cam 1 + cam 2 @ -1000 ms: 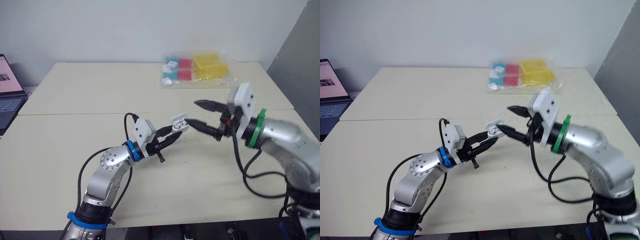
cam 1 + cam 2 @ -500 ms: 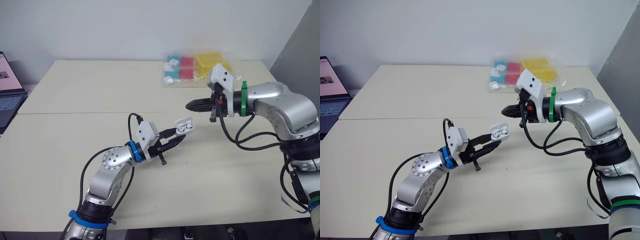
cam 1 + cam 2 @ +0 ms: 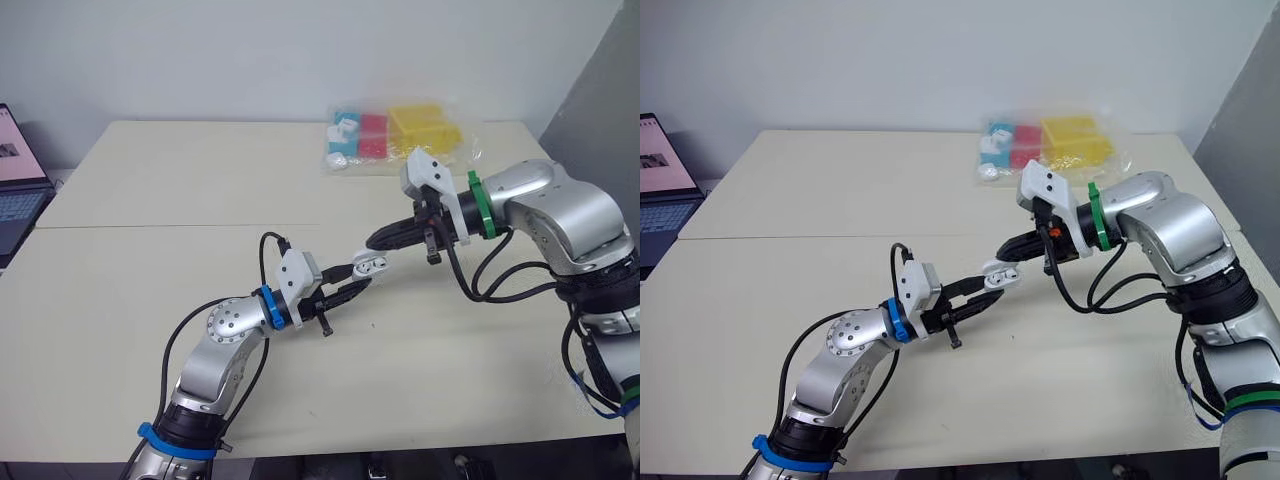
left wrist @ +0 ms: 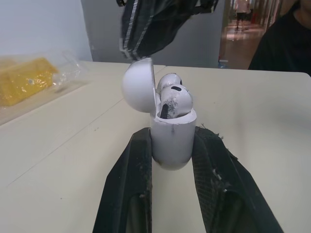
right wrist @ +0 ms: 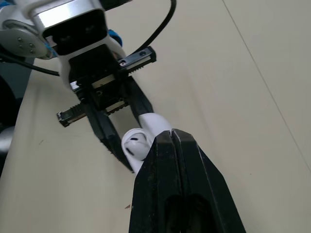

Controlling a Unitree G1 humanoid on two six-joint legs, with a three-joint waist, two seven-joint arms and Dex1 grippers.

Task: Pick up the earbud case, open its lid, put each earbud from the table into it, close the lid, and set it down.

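Earbud case (image 4: 172, 141) clamped upright between fingers of left gripper (image 3: 352, 282), held above surface (image 3: 150, 250).

- Lid (image 4: 138, 86) hinged open; both earbuds (image 4: 171, 96) look seated.
- Right gripper (image 5: 171, 135) clenched, empty, tips at top of lid, seemingly touching.
- Step in hand, likely: close lid.
- Push lid over hinge with closed tips, gentle, steady.
- Left grasp firm on body, below seam, so case does not twist or slip.
- Listen for snap; then lower case to surface.
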